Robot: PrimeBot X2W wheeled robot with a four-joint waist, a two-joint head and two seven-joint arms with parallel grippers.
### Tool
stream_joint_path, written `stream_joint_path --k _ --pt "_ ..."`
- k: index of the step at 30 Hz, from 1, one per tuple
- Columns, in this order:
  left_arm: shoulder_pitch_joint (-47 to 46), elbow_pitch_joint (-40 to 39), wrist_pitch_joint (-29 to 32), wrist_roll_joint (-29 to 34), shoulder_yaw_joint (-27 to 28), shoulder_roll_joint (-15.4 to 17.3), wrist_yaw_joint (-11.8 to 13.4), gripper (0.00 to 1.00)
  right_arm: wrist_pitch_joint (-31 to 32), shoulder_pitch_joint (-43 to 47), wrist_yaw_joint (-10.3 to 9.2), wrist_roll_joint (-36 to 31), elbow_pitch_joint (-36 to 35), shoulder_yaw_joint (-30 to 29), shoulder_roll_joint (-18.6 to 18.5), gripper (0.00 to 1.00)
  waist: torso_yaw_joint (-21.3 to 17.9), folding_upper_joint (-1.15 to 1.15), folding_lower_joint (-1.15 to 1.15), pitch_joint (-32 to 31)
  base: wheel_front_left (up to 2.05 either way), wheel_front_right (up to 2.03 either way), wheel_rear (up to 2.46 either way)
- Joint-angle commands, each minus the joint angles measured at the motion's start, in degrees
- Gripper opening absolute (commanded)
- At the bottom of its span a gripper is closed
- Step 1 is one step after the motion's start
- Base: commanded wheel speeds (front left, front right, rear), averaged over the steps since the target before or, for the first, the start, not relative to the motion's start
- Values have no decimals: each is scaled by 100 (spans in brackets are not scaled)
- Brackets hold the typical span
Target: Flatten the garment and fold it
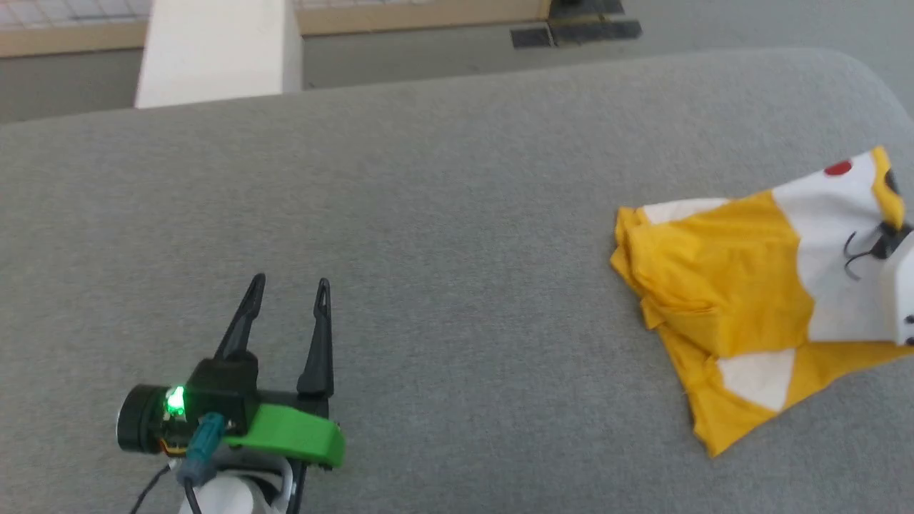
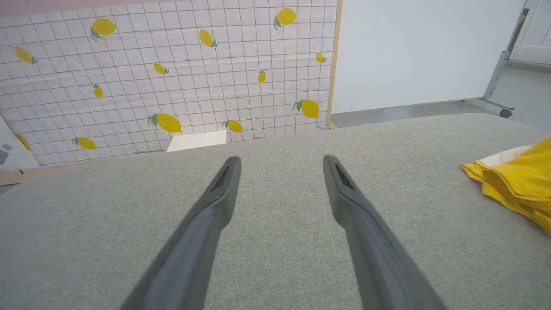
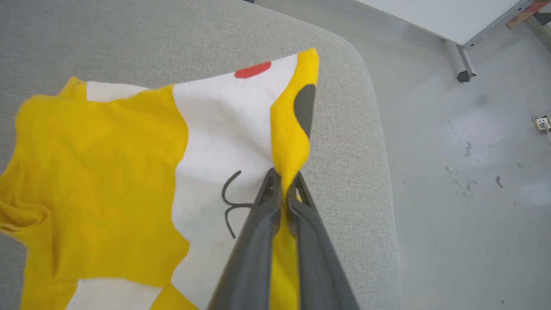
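Observation:
The garment (image 1: 721, 285), a bright yellow T-shirt with white patches, thin dark lines and a red dot, lies rumpled on the right side of the grey cushioned surface (image 1: 428, 214). My right gripper (image 3: 282, 183) is shut on a yellow fold of the garment (image 3: 107, 163) near its right edge, lifting that edge into a ridge. At the frame's right edge, the head view has the pale right wrist (image 1: 901, 300) over the cloth. My left gripper (image 1: 289, 284) stands open at the lower left, far from the shirt, with nothing between its fingers. From the left wrist, the garment (image 2: 516, 181) lies off to the right.
The grey surface ends in a rounded corner (image 3: 366, 86) just right of the garment, with bare floor (image 3: 465, 172) beyond. A white block (image 1: 214, 50) stands behind the far edge. A lemon-print grid wall (image 2: 172, 73) and a white panel (image 2: 422, 51) stand beyond.

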Motion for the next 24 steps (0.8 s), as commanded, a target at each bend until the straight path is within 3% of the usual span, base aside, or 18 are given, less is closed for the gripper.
stream_joint_path --k 1,15,23,24 --pt "-152 -27 33 60 10 71 35 100 -40 -184 -10 40 26 38 -94 0 -430 0 0 473 0 0 0" --pt "-873 -645 572 726 14 394 295 100 -760 -1035 -10 18 999 -26 -1124 0 -691 0 0 1806 0 0 0" --pt "-1116 -1028 884 1062 -5 550 413 100 -1268 -1464 -10 -264 1996 -240 -1015 0 -647 0 0 2287 0 0 0" --pt "-1132 -1060 911 1083 -13 556 420 100 -1310 -1513 -10 -311 2112 -284 -986 20 -637 0 0 2323 0 0 0"
